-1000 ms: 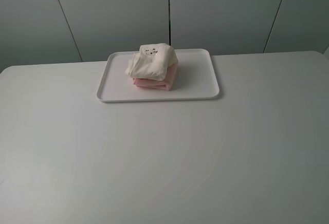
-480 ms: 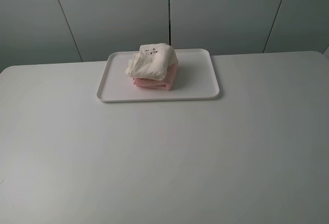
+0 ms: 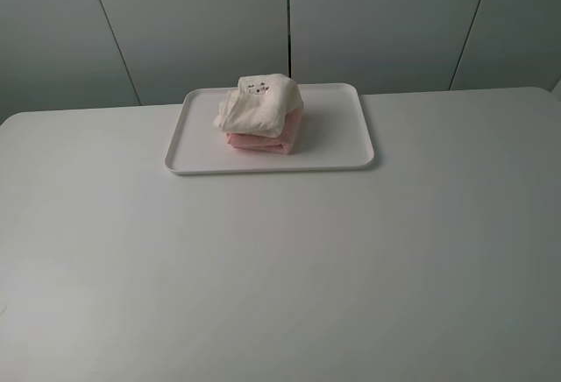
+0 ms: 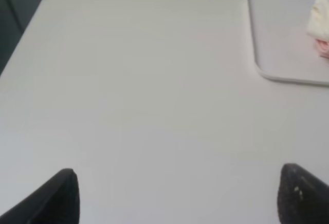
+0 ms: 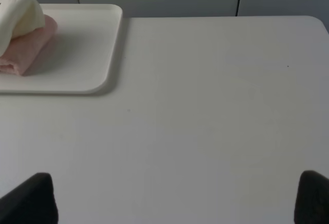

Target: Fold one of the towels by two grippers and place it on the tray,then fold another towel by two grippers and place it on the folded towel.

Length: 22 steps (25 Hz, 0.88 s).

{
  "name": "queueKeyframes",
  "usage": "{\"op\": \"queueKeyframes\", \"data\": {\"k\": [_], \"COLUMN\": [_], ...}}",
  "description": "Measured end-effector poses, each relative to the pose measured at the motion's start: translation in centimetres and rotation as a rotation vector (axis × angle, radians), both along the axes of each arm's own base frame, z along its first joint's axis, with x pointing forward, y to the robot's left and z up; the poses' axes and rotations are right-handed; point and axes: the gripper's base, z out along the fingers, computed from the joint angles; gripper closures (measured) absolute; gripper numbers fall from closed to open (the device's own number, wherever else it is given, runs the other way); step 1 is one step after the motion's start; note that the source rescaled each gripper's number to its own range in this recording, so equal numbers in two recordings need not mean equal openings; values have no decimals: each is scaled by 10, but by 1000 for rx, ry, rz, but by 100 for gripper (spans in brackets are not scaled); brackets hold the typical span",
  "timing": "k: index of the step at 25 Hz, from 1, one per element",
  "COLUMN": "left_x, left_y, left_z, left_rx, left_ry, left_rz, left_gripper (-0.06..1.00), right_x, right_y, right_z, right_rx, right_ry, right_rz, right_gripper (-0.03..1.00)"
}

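Over on the left, the left gripper (image 4: 175,196) hung above bare table (image 3: 263,268), its two black fingertips spread as wide as they went and nothing between them; the exterior camera did not catch it at all. From that wrist view the tray (image 4: 272,54) sat off toward two o'clock, well apart from the claw. Moving to the middle of the table, toward twelve o'clock in the high view, the white tray (image 3: 342,150) lay flat near the far edge, and on it the pale pink towel (image 3: 263,141) sat folded into a compact pad. Right on top of that, touching it, rested the cream towel (image 3: 259,104), folded too but looser, bulging and hanging a little over the pink one toward nine o'clock. So both folds and both placements looked done; the stack stood on the tray and I judged the task all but finished, with nothing left save perhaps a tidier top layer. Across to the right, the right gripper (image 5: 177,198) was likewise gaping fully, holding nothing, over empty table, with the tray (image 5: 97,54) and its stack at about ten o'clock, well clear of the fingers.
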Motion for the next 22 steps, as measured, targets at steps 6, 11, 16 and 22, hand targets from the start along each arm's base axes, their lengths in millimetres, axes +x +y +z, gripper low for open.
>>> {"op": "queueKeyframes", "data": {"k": [6, 11, 16, 22], "left_x": [0, 0, 0, 0], "left_y": [0, -1, -1, -2], "left_z": [0, 0, 0, 0], "left_rx": [23, 44, 43, 39], "left_ry": [3, 5, 5, 5], "left_rz": [-5, -25, -30, -35], "left_gripper": [-5, -5, -5, -5], "right_x": [0, 0, 0, -2], "right_y": [0, 0, 0, 0], "right_z": [0, 0, 0, 0], "right_rx": [-18, -18, -14, -2], "right_ry": [-1, -1, -1, -2], "right_rz": [9, 20, 20, 131], "right_gripper": [-3, -3, -3, -3]}}
